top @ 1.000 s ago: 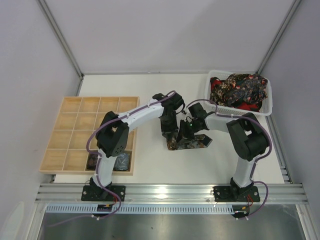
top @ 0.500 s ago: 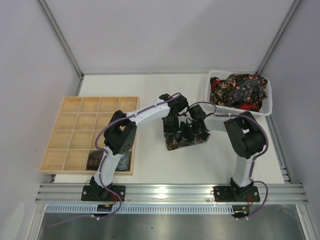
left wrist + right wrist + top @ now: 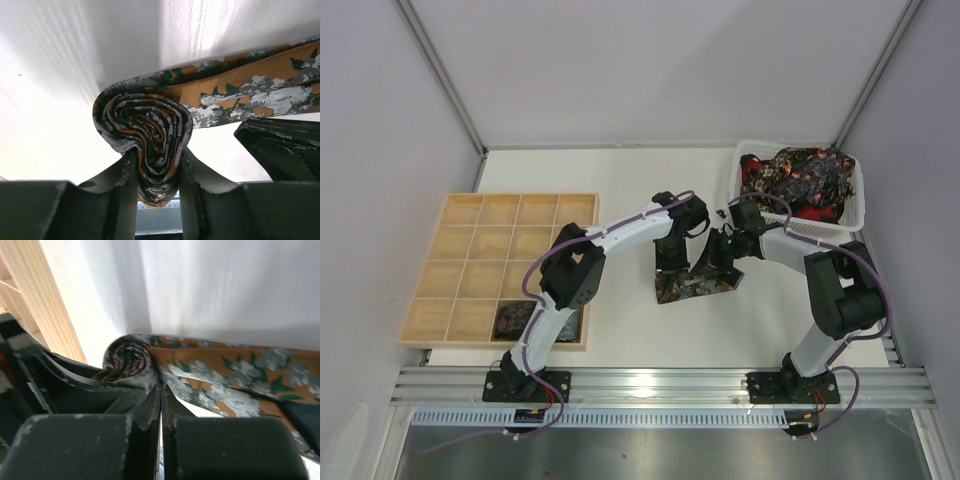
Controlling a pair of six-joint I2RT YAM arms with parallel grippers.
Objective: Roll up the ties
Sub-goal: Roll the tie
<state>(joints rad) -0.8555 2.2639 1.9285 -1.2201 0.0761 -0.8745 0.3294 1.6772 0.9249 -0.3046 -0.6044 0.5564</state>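
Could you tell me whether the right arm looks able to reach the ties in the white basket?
Probably yes: the basket with its ties sits just beyond the right gripper, nothing between, though its shut fingers rest against the half-rolled tie.

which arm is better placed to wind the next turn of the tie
Left, probably: the left gripper clamps the coil and can turn it; the right gripper is shut beside the flat tail.

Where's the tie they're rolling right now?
In the overhead view the tie lies mid-table, between the wooden tray and the white basket. The left gripper pinches its coiled end; the right gripper sits shut beside it.
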